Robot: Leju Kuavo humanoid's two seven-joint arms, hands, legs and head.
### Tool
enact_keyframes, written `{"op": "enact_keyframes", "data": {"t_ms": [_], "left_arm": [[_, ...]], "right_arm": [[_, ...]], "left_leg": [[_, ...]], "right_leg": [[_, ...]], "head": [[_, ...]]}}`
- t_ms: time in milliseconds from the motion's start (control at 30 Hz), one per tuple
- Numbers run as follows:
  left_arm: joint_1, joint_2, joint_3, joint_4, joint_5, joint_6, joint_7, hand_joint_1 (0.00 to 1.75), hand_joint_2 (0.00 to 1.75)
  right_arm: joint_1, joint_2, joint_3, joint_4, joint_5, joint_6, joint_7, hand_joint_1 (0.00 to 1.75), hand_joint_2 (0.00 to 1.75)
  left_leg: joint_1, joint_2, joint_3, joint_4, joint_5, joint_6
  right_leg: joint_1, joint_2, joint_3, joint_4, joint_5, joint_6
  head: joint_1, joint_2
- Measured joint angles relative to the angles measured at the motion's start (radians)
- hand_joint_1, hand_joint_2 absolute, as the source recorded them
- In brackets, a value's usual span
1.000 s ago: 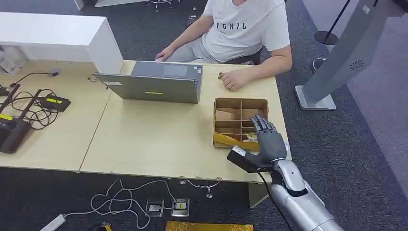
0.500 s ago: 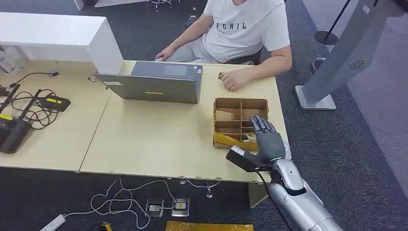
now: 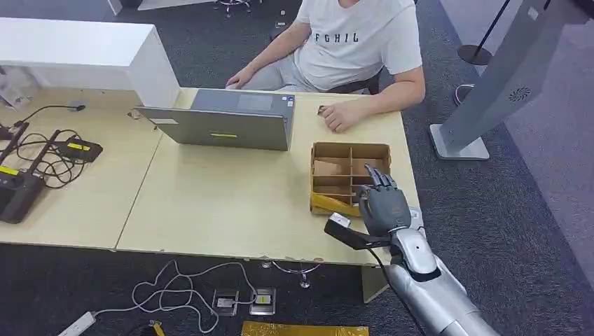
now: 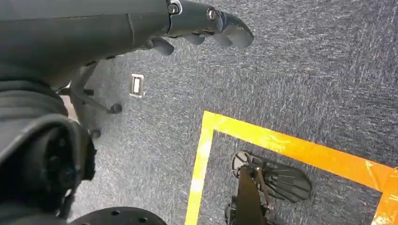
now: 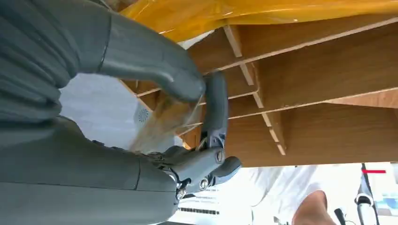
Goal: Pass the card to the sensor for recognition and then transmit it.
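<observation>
Since a second ago the right hand [image 3: 384,204] has slid left and a little farther onto the near-right corner of the light wooden table [image 3: 224,203], and its fingers point roughly level beside the near compartments of the brown cardboard divider box [image 3: 348,151]. From the right wrist view the thick thumb and one dark finger [image 5: 215,110] curve toward each other around something translucent and yellowish just beside a divider wall; whether that is the card, and whether the hand truly grips it, I cannot tell. The card itself is too hidden to name with certainty, though it most likely lies directly beneath the fingertips in that near compartment, its long axis unclear. The left hand [image 4: 206,23] hangs over the dark carpet, fingers wide open on nothing, well apart from the box, so the right hand is plainly the nearer. A person in a white shirt [image 3: 357,42] sits at the far side.
</observation>
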Motion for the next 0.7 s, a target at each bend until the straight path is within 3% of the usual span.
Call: {"op": "enact_keyframes", "data": {"t_ms": [500, 533, 567, 700], "left_arm": [[-0.001, 0.0, 0.0, 0.0, 0.002, 0.0, 0.001, 0.0, 0.0], [-0.001, 0.0, 0.0, 0.0, 0.002, 0.0, 0.001, 0.0, 0.0], [-0.001, 0.0, 0.0, 0.0, 0.002, 0.0, 0.001, 0.0, 0.0], [-0.002, 0.0, 0.0, 0.0, 0.006, 0.002, 0.008, 0.0, 0.0]], "right_arm": [[-0.013, 0.021, -0.003, 0.047, 0.01, 0.0, -0.019, 1.75, 1.75], [-0.014, 0.023, -0.003, 0.05, 0.01, 0.0, -0.019, 1.64, 1.75], [-0.016, 0.026, -0.003, 0.054, 0.01, 0.0, -0.022, 0.0, 1.75], [-0.03, 0.034, -0.005, 0.073, 0.005, -0.004, -0.039, 0.0, 1.75]], "left_leg": [[0.0, 0.0, 0.0, 0.0, 0.0, 0.0], [0.0, 0.0, 0.0, 0.0, 0.0, 0.0], [0.0, 0.0, 0.0, 0.0, 0.0, 0.0], [0.0, 0.0, 0.0, 0.0, 0.0, 0.0]], "right_leg": [[0.0, 0.0, 0.0, 0.0, 0.0, 0.0], [0.0, 0.0, 0.0, 0.0, 0.0, 0.0], [0.0, 0.0, 0.0, 0.0, 0.0, 0.0], [0.0, 0.0, 0.0, 0.0, 0.0, 0.0]], "head": [[0.0, 0.0], [0.0, 0.0], [0.0, 0.0], [0.0, 0.0]]}}
